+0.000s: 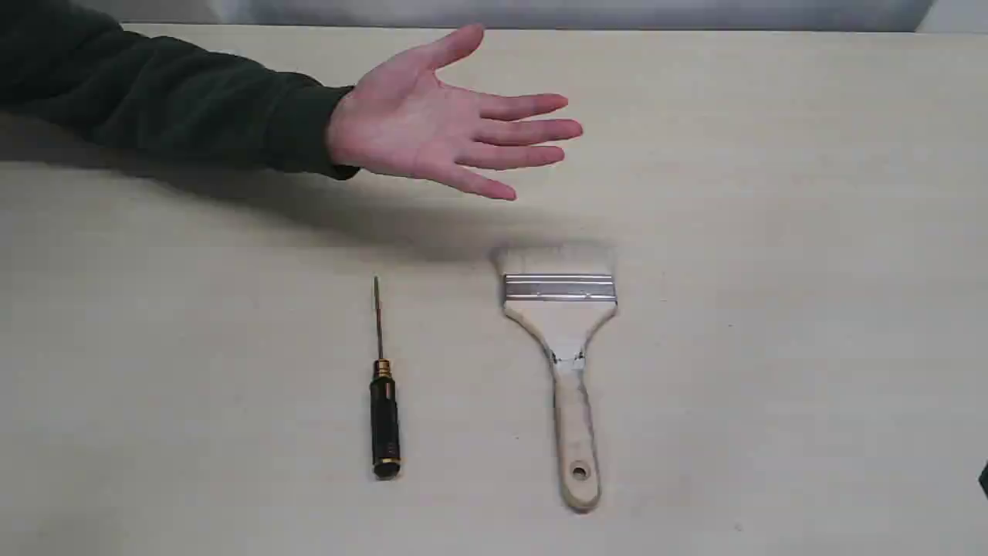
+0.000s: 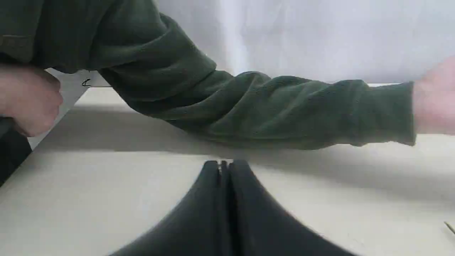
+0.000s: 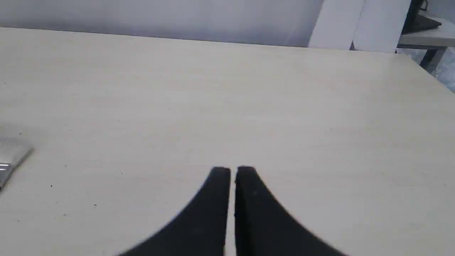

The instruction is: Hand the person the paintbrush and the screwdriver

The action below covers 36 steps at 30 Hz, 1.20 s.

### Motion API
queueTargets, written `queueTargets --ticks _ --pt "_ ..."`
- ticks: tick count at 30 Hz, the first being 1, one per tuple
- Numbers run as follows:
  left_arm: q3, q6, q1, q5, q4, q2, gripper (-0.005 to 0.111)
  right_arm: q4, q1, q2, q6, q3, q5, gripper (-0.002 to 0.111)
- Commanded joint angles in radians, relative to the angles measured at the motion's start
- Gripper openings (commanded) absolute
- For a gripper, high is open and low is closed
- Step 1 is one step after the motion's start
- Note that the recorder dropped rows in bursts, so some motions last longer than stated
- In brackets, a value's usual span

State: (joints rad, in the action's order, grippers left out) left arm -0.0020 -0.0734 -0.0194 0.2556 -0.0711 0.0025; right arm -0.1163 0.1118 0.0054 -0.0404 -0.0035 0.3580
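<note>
The paintbrush (image 1: 562, 363) lies flat on the table, bristles toward the far side, handle hole near the front. To its left lies the screwdriver (image 1: 384, 401), black handle toward the front, thin shaft pointing away. The person's hand (image 1: 444, 123) is held open, palm up, above the table beyond both tools, its dark green sleeve (image 1: 162, 100) reaching in from the left. My left gripper (image 2: 224, 164) is shut and empty, with the sleeve (image 2: 270, 106) just beyond it. My right gripper (image 3: 231, 170) is shut and empty over bare table; the brush's bristle corner (image 3: 10, 153) shows at that view's edge.
The pale wooden table (image 1: 810, 232) has a white wall behind its far edge. In the left wrist view the person's other hand (image 2: 28, 99) sits at the table's corner. White panels (image 3: 359, 25) and a side table stand past the table's far right corner.
</note>
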Motion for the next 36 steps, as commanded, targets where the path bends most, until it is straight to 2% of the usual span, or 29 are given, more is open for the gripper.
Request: queueTargets --ticks 1,16,32,36 --pt "0.002 -0.002 0.008 -0.006 0.004 -0.002 0.0 0.005 0.002 -0.005 -0.002 0.004 -0.005 0.004" --pt "0.002 -0.002 0.008 -0.006 0.0 -0.002 0.0 0.005 0.002 -0.005 -0.002 0.004 -0.021 0.004" --pt "0.002 -0.002 0.008 -0.006 0.0 -0.002 0.0 0.005 0.002 -0.005 -0.002 0.004 -0.283 0.004" --pt "0.002 -0.002 0.008 -0.003 0.003 -0.002 0.0 0.005 0.002 -0.005 -0.002 0.004 -0.292 0.004"
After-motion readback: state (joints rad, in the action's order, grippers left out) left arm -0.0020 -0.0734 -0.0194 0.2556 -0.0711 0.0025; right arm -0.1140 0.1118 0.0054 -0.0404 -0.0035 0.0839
